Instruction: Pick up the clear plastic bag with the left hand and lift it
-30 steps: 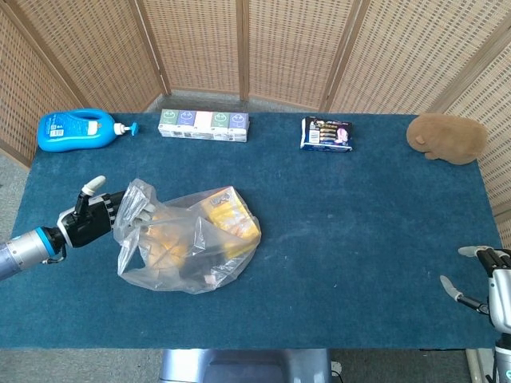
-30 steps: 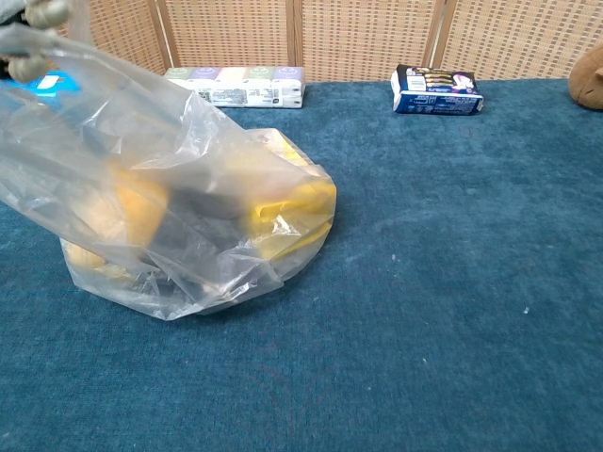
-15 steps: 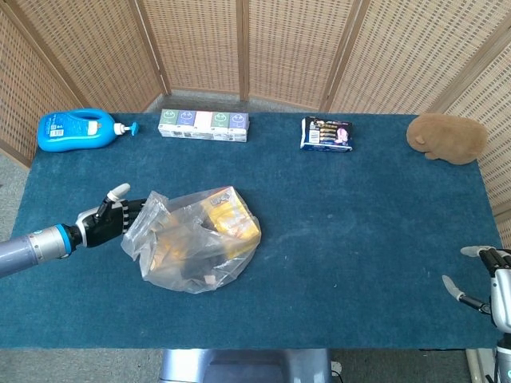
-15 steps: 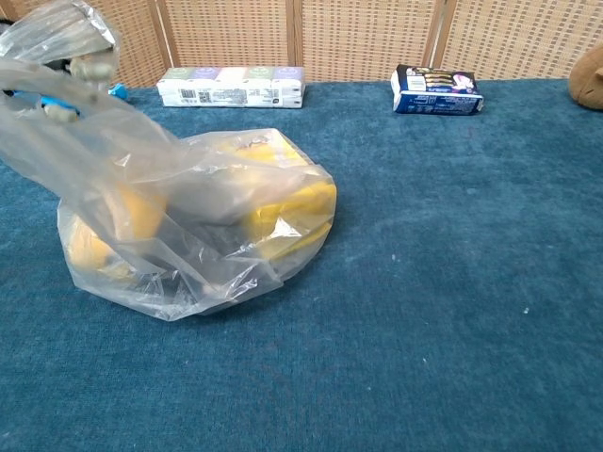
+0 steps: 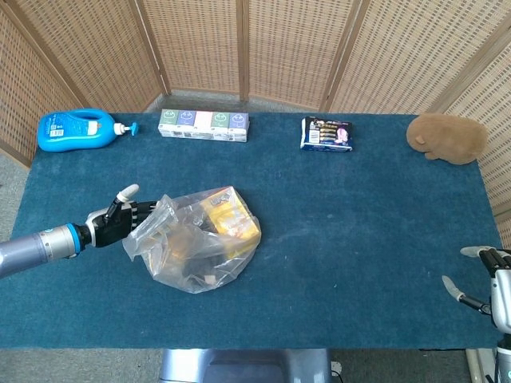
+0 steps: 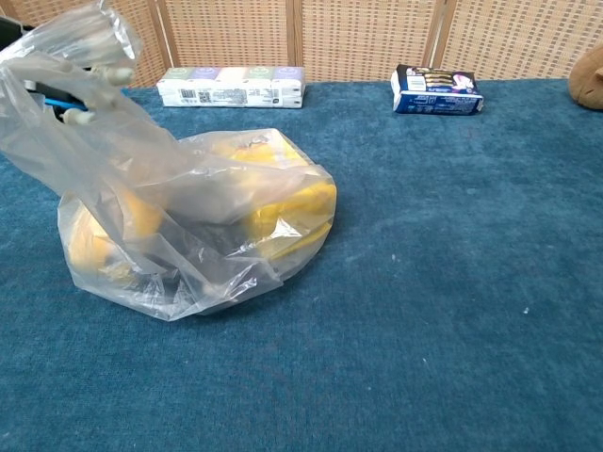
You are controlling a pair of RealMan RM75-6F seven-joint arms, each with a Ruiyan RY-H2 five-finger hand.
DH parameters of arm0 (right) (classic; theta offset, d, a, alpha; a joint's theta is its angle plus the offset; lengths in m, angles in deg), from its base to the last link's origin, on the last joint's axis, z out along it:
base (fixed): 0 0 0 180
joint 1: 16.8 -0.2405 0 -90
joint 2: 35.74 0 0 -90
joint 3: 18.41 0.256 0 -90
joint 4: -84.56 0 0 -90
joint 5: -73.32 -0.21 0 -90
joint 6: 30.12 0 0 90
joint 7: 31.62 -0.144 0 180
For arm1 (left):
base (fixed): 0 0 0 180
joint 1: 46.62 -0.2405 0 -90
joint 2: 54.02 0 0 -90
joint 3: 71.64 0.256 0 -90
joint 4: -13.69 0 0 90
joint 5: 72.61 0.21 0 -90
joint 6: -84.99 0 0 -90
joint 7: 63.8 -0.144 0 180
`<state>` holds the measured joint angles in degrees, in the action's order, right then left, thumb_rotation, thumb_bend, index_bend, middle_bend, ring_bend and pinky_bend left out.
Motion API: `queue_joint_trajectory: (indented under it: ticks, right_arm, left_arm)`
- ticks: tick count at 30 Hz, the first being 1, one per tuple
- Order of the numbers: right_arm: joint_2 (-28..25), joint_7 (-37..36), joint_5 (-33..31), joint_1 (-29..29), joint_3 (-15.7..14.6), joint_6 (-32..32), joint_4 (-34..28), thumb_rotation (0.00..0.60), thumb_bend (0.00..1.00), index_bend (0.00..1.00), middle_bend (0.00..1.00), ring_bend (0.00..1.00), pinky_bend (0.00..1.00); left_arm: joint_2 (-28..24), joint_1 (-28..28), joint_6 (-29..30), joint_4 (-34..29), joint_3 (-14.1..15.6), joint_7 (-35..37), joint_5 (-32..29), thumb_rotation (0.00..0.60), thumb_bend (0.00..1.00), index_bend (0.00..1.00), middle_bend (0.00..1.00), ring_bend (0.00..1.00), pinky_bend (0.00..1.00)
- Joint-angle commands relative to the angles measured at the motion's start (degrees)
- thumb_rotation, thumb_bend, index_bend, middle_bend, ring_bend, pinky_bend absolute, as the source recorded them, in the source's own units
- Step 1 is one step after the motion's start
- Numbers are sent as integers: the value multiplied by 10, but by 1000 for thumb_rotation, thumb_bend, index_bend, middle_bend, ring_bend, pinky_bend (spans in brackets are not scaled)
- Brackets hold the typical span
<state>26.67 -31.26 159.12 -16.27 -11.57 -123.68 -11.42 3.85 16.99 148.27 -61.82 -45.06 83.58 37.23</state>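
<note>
Head view: clear plastic bag (image 5: 196, 243) sits on the blue table (image 5: 359, 231), left of centre, yellow packs visible inside. Left hand (image 5: 120, 221) comes in from the left edge, fingers into the gathered bag mouth at its upper-left corner, holding the film up; thumb sticks up clear of it. Bag body rests on the table. Right hand (image 5: 489, 281) low at the right edge, well apart from everything, holding nothing, fingers apart. Along the far edge: blue bottle (image 5: 76, 130) at left, row of tissue packs (image 5: 204, 124), dark snack pack (image 5: 326, 134), brown plush toy (image 5: 447, 137) at far right.

Chest view: bag (image 6: 203, 221) fills the left half, base on the table (image 6: 452, 282), film pulled up toward the top-left corner. Left-hand fingertips (image 6: 105, 73) show through the film there, wrapped in it. Tissue packs (image 6: 231, 86) and snack pack (image 6: 436, 90) behind, plush toy (image 6: 589, 73) cut off at the right edge. Right hand out of this frame.
</note>
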Motion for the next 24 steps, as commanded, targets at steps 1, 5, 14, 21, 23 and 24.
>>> queue_joint_trajectory:
  ticks: [1, 5, 14, 21, 23, 24]
  right_arm:
    - [0, -1, 0, 0, 0, 0, 0, 407, 268, 367, 409, 402, 253]
    - [-1, -2, 2, 0, -1, -1, 0, 406, 267, 367, 409, 402, 253]
    - [-2, -5, 2, 5, -1, -7, 0, 408, 268, 367, 409, 402, 254]
    - [0, -6, 1, 2, 1, -4, 3, 409, 267, 367, 409, 402, 253]
    - [1, -7, 0, 0, 2, -1, 5, 409, 267, 367, 409, 401, 253]
    - [1, -8, 0, 0, 2, 0, 5, 409, 267, 367, 409, 402, 253]
  left_arm:
    - [6, -2, 16, -5, -4, 27, -7, 0, 132, 245, 325, 330, 352]
    - [15, -1, 29, -3, -8, 63, -10, 0, 132, 244, 325, 330, 352]
    - [29, -17, 93, 27, -14, 135, -12, 0, 133, 244, 364, 379, 388]
    - [17, -43, 128, 55, -7, 153, -17, 0, 130, 245, 430, 445, 464]
    - [10, -52, 136, 73, 6, 143, -5, 0, 130, 247, 442, 457, 477]
    - [10, -54, 139, 77, 8, 145, -3, 0, 129, 248, 448, 463, 486]
